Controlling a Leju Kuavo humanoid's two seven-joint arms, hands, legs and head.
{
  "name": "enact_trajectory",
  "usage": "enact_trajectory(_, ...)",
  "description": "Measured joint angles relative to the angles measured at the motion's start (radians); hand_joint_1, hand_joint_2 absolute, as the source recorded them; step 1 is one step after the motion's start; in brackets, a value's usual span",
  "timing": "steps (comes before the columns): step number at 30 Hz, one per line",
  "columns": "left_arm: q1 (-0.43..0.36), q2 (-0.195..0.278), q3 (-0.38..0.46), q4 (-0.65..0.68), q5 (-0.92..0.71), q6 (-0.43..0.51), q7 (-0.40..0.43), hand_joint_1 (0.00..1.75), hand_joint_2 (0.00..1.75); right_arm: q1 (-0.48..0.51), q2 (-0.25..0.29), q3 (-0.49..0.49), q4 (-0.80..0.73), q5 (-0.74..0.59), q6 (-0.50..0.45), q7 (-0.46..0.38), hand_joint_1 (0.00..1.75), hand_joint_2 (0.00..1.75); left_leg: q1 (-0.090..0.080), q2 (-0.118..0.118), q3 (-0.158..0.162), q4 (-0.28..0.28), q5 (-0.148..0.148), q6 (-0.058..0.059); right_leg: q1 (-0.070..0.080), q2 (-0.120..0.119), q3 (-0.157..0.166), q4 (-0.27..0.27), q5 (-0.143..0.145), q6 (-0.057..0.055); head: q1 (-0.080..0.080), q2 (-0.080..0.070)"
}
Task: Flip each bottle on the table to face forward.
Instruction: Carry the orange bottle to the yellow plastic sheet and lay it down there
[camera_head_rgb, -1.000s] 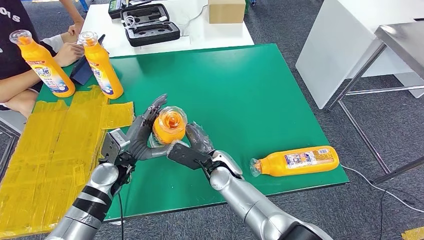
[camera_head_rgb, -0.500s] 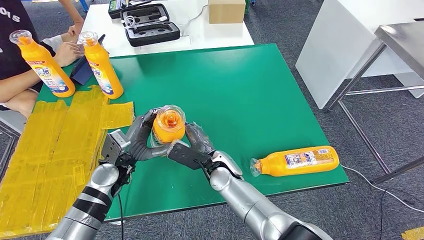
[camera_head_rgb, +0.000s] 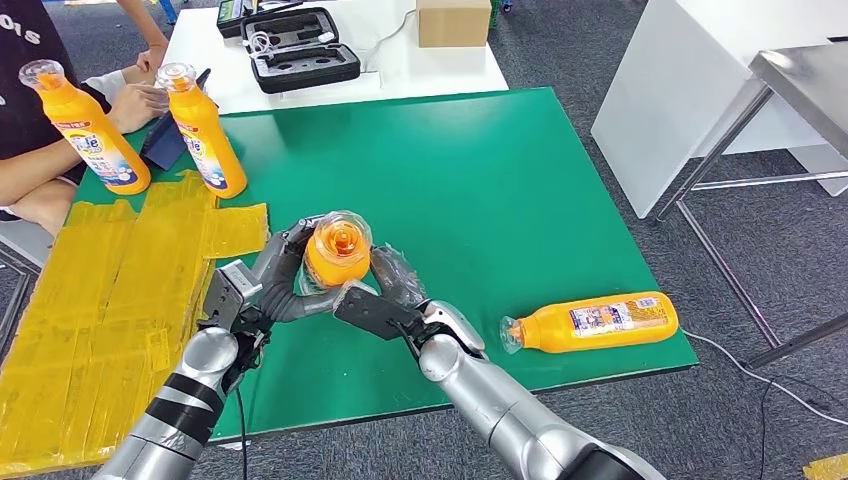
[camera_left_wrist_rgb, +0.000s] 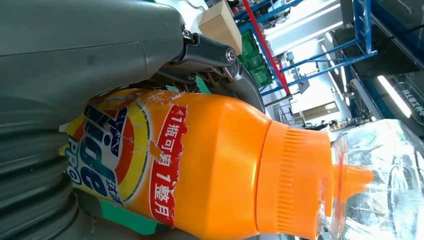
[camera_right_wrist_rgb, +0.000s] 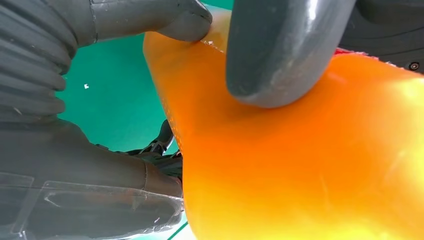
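An orange detergent bottle with a clear cap is held upright in the air above the green table, gripped from both sides. My left hand wraps its left side and my right hand holds its right side. The left wrist view shows the bottle with its printed label turned toward that hand. The right wrist view shows the bottle's bare orange wall with a thumb pressed on it. Another orange bottle lies on its side at the front right edge. Two upright bottles stand at the back left.
A person sits at the back left, a hand close to the two upright bottles. Yellow tape patches cover the table's left part. A white table behind carries an open black case and a cardboard box.
My left hand's fingers, spread open a second ago, have closed around the upright bottle. The bottle and my right hand have barely moved.
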Motion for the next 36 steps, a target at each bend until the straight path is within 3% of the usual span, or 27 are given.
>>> enact_trajectory(2,0.000,0.000,0.000,0.000,0.000,0.000,0.000,1.75,1.75,0.000,0.000,0.000,0.000,0.000,0.000,0.000,1.71,1.75,0.000,0.000,0.000,0.000,0.000,0.000,0.000,0.000,0.000,0.000,0.000,0.000,0.000,0.000)
enact_trajectory(3,0.000,0.000,0.000,0.000,0.000,0.001,0.000,1.75,1.75,0.000,0.000,0.000,0.000,-0.001,0.000,0.000,1.39,1.75,0.000,0.000,0.000,0.000,0.000,0.000,0.000,0.000,0.000,0.000,0.000,0.000,0.000,0.000)
enact_trajectory(6,0.000,0.000,0.002,0.000,0.000,0.008,0.000,1.75,1.75,0.002,0.000,0.000,-0.002,-0.005,-0.005,0.000,0.12,1.75,0.000,0.000,0.000,0.000,0.000,0.000,0.000,0.000,0.000,0.000,0.000,0.000,0.000,0.000)
enact_trajectory(7,0.000,0.001,0.003,0.000,0.000,0.013,0.000,1.75,1.75,0.003,0.000,-0.001,-0.004,-0.008,-0.010,0.000,0.00,1.75,0.000,0.000,0.000,0.000,0.000,0.000,0.000,0.000,0.000,0.000,0.000,0.000,0.000,0.000)
enact_trajectory(18,0.003,0.005,0.025,0.000,-0.024,0.048,0.001,1.75,1.75,0.009,0.000,-0.016,-0.031,-0.025,-0.042,-0.006,0.00,1.75,0.000,0.000,0.000,0.000,0.000,0.000,0.000,0.000,0.000,0.000,0.000,0.000,0.000,0.000)
enact_trajectory(27,-0.027,0.027,0.082,-0.006,-0.103,0.168,0.013,1.75,1.75,0.048,-0.019,-0.056,-0.133,-0.041,-0.100,-0.019,0.00,1.75,0.000,0.000,0.000,0.000,0.000,0.000,0.000,0.000,0.000,0.000,0.000,0.000,0.000,0.000)
enact_trajectory(29,-0.036,0.032,0.097,-0.004,-0.159,0.229,0.018,1.75,1.75,0.060,-0.027,-0.068,-0.164,-0.039,-0.115,-0.019,0.00,1.75,0.000,0.000,0.000,0.000,0.000,0.000,0.000,0.000,-0.001,0.000,0.000,0.000,0.000,0.000)
enact_trajectory(33,-0.081,0.044,0.112,0.030,-0.383,0.437,0.077,1.75,1.75,0.088,-0.042,-0.094,-0.235,-0.020,-0.147,-0.019,0.00,1.75,0.000,0.000,0.000,0.000,0.000,0.000,0.000,0.000,-0.001,0.000,0.000,0.000,0.000,0.000)
enact_trajectory(36,-0.098,0.048,0.113,0.048,-0.457,0.494,0.105,1.75,1.75,0.096,-0.046,-0.101,-0.258,-0.014,-0.153,-0.019,0.00,1.75,0.000,0.000,0.000,0.000,0.000,0.000,0.000,0.000,-0.001,0.000,0.000,0.000,0.000,0.000)
